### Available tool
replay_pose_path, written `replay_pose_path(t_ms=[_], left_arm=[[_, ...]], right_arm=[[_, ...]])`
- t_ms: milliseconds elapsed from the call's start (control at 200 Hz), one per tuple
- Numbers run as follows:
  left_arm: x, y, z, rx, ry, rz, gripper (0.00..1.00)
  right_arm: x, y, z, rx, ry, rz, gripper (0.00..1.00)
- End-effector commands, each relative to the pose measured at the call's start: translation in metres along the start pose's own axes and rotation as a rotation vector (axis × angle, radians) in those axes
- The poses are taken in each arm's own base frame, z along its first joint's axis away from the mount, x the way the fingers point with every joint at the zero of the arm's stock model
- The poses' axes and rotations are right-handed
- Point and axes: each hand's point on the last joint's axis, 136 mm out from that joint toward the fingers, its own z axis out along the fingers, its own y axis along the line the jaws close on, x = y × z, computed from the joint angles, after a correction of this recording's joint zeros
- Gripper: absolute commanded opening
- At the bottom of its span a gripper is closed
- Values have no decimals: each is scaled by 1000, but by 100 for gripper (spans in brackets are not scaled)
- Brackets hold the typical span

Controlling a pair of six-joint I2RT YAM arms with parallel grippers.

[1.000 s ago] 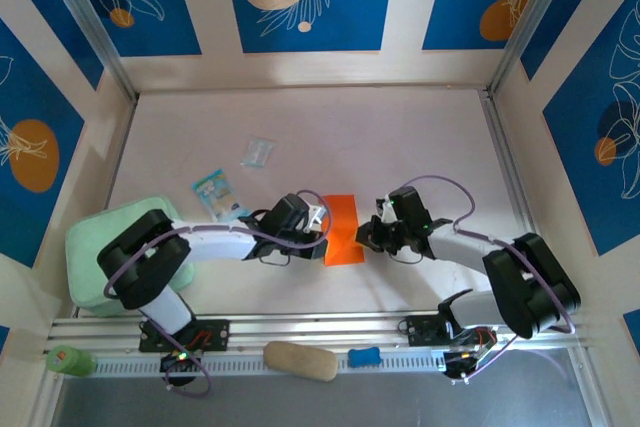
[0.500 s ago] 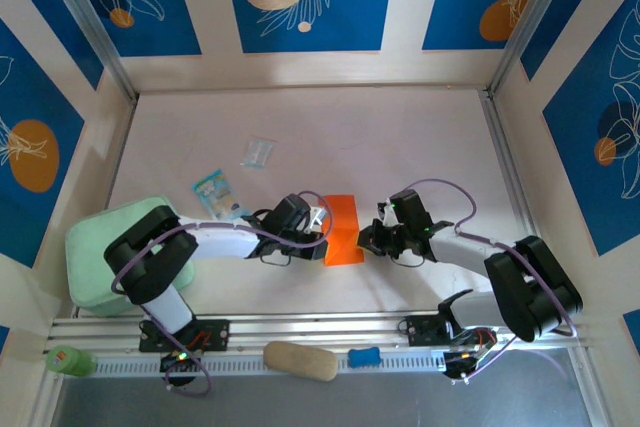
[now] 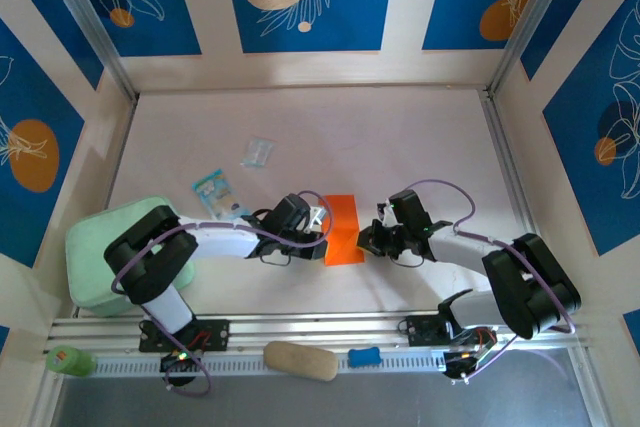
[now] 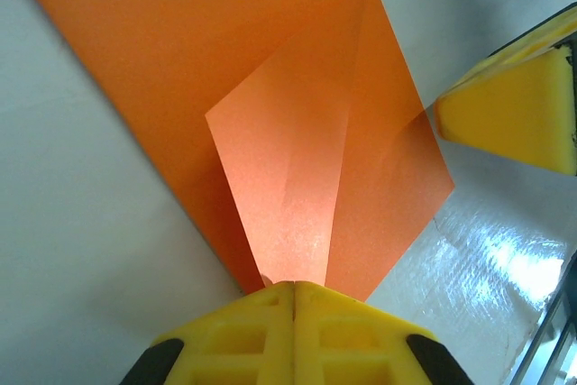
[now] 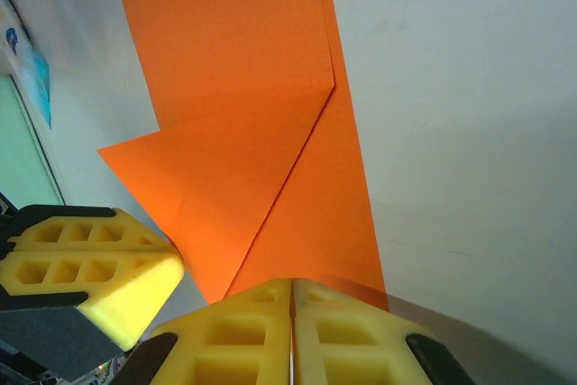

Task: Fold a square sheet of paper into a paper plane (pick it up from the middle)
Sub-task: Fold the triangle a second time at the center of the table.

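1. The pale table (image 3: 400,137) took up the whole floor of the booth, with both arms reaching in from its near edge toward the middle.
2. A mint green pad (image 3: 95,237) lay at the near left corner, partly under the left arm's shoulder.
3. The left gripper (image 4: 293,290) had its yellow fingers pressed tight together, pinching the narrow end of a folded-over flap that ran straight into the fingertips.
4. The right gripper (image 5: 291,288) faced it from the other side, jaws likewise closed with no gap. Its tips sat on the sheet's edge, but I could not tell whether it pinched the paper or only pressed on it.
5. The square sheet of paper (image 3: 343,230) lay near the middle of the table, between the two grippers and touching both. It was bright orange, lying mostly flat, with one corner creased over into a triangle.
6. A blue-and-white packet (image 3: 212,190) lay left of the sheet, just beyond the left forearm.
7. A clear wrapper (image 3: 257,152) lay a little farther back, apart from everything else.
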Motion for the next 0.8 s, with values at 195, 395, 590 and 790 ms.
replay_pose_path(t_ms=[195, 395, 590, 790], left_arm=[[3, 7, 6, 3, 20, -24, 5], [3, 8, 6, 2, 22, -26, 5], [2, 8, 5, -4, 19, -23, 5], [-1, 9, 3, -12, 15, -19, 5]], right_arm=[[2, 9, 2, -14, 26, -4, 8], [3, 8, 2, -6, 27, -2, 8], [3, 7, 3, -2, 30, 0, 8], [4, 4, 8, 2, 44, 8, 8]])
